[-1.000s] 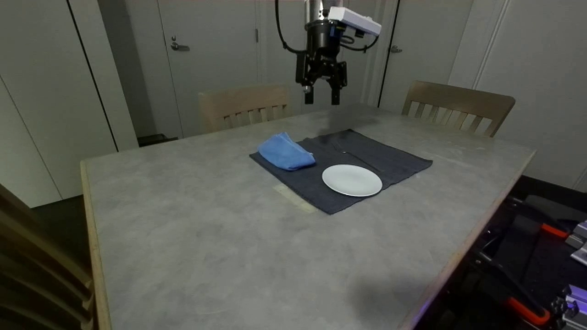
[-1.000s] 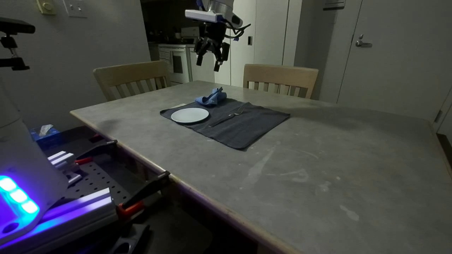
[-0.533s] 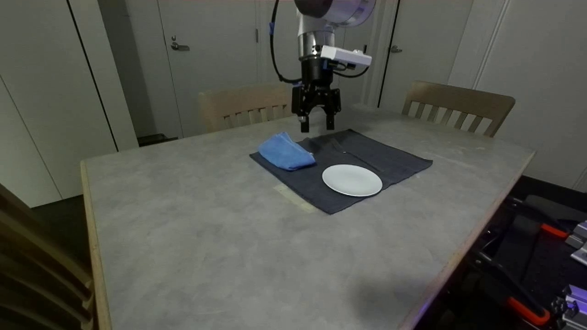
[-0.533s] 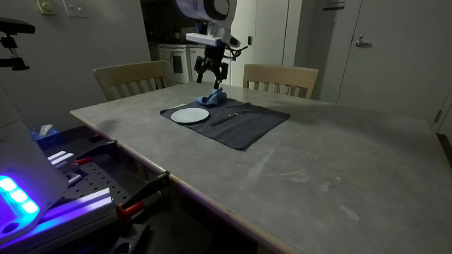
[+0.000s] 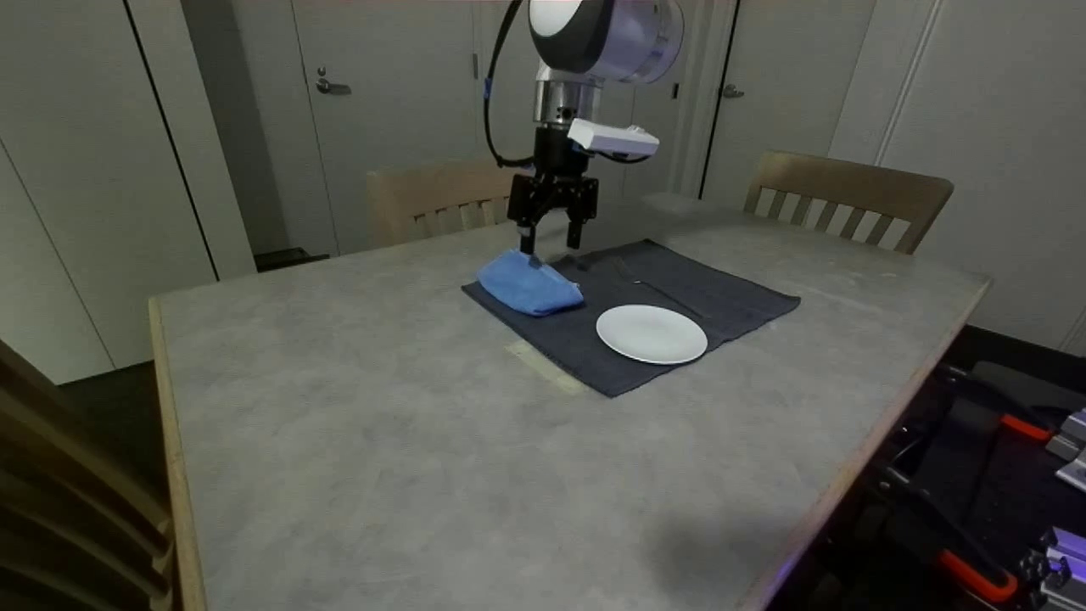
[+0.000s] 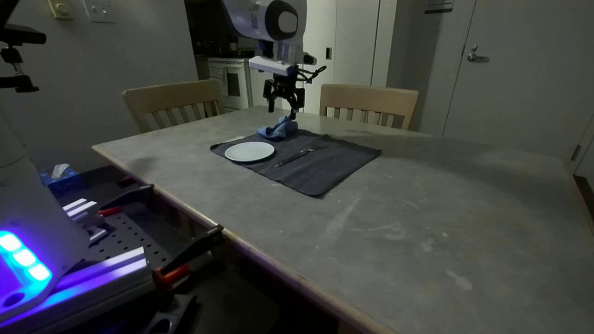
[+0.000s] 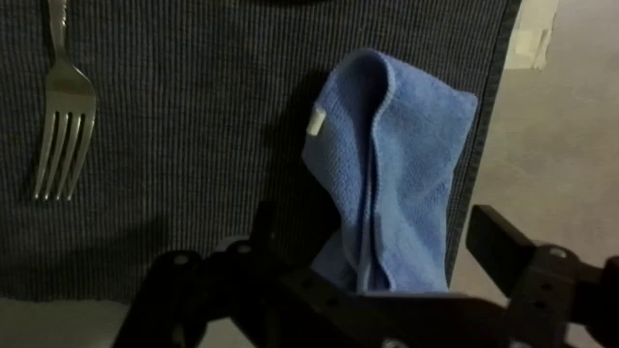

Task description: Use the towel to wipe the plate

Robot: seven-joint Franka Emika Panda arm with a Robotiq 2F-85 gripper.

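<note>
Beneath the gaping hand [image 5: 551, 247], the towel [image 7: 420, 140] shares the placemat [image 5: 721, 280] with fork [image 7: 70, 92] and plate [image 5: 652, 334].

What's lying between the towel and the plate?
Just a strip of the dark-grey placemat separates the towel from the plate, as both exterior views show. The fork lies on the placemat too, off to one side of that gap.

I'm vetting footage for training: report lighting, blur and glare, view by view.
Wrist view: the end effector looks dark and blurred, shadow on the mat beside the towel; in an exterior view, the base lights glare white; in both exterior views, dim light, yet the plate stands out.
</note>
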